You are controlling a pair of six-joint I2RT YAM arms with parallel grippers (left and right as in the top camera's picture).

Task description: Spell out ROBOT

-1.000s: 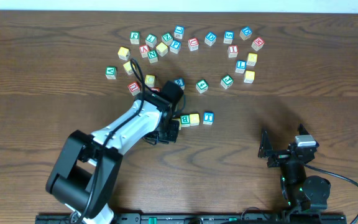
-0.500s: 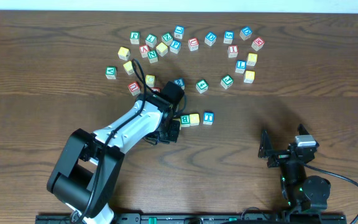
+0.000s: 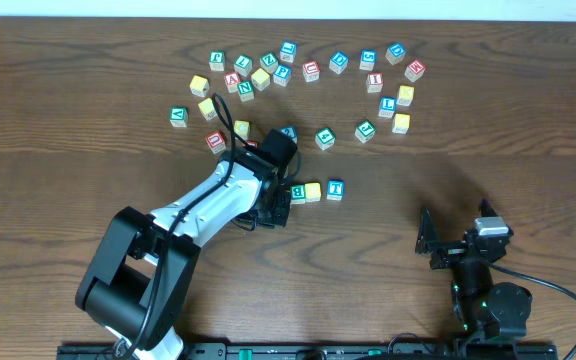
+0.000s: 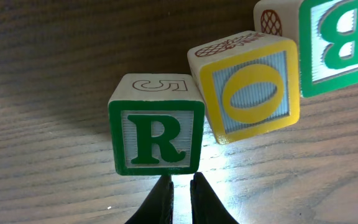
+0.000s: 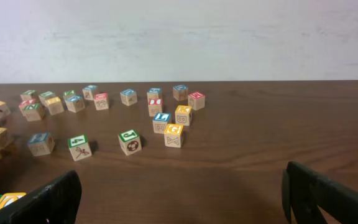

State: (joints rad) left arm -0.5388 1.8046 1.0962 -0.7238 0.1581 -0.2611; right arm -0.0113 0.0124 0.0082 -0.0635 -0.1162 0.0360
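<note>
In the left wrist view a green R block [image 4: 157, 134] stands on the table. A yellow O block [image 4: 250, 87] sits tilted against its right corner, and a green B block [image 4: 340, 43] is beyond that. My left gripper [image 4: 180, 186] is shut and empty, its tips just in front of the R block. In the overhead view the left gripper [image 3: 276, 208] covers R and that O. The B block [image 3: 297, 192], a yellow block [image 3: 313, 190] and a blue T block [image 3: 335, 188] form a row. My right gripper [image 5: 179, 199] is open and empty, raised at the front right [image 3: 458, 238].
Several loose letter blocks [image 3: 308, 70] are scattered in an arc across the back of the table, also seen in the right wrist view [image 5: 166, 121]. A few blocks [image 3: 226, 135] lie close behind the left arm.
</note>
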